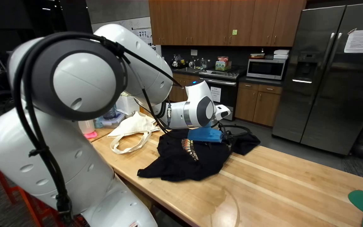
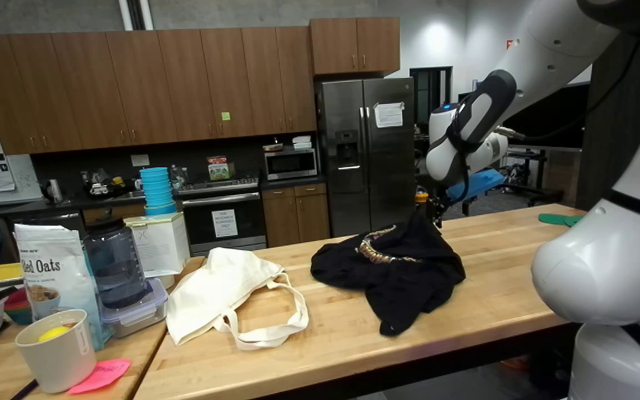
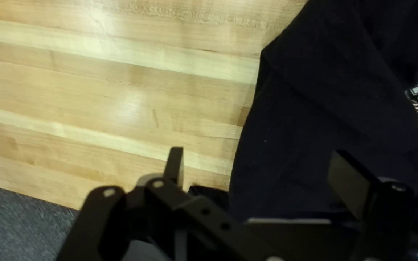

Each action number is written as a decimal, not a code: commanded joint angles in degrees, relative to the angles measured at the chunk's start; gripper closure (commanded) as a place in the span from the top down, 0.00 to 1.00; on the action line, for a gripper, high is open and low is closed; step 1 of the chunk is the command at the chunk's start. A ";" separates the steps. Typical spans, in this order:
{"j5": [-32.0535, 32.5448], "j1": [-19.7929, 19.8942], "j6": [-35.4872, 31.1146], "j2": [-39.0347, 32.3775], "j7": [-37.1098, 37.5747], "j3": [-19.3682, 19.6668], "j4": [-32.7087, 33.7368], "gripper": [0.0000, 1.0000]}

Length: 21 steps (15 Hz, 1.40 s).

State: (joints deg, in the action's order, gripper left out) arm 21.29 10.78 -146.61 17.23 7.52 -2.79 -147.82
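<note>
Treat the shirt as probably light, soft and limp, pinching at the edge nearest the widely spread, empty gripper.

Black garment, tote on table

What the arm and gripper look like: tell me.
The arm is glossy white and rounded, with dark grey joint rings, strapped-on black cables and a small blue light. The gripper is black with blocky fingers; a blue part sits beside it.
</note>
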 commanded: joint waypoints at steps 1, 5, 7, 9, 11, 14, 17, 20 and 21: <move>0.23 -0.79 0.24 0.03 0.07 0.81 0.10 1.00; 0.23 -0.80 0.24 0.00 0.07 0.81 0.10 1.00; 0.23 -0.80 0.24 -0.01 0.07 0.81 0.10 1.00; 0.67 -1.50 1.33 0.03 0.67 -0.23 1.05 1.00; 0.95 -2.46 1.87 -0.02 0.80 -1.04 1.87 1.00; 1.71 -3.91 2.93 -0.07 0.90 -2.66 3.39 1.00; 3.17 -5.23 4.34 -0.24 1.20 -4.57 5.42 1.00; 5.41 -6.73 6.29 -0.53 1.73 -6.82 7.94 1.00; 6.25 -7.30 7.00 -0.64 1.90 -7.62 8.89 1.00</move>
State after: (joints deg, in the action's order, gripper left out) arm 24.54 4.79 -142.46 17.12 7.93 -8.70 -142.01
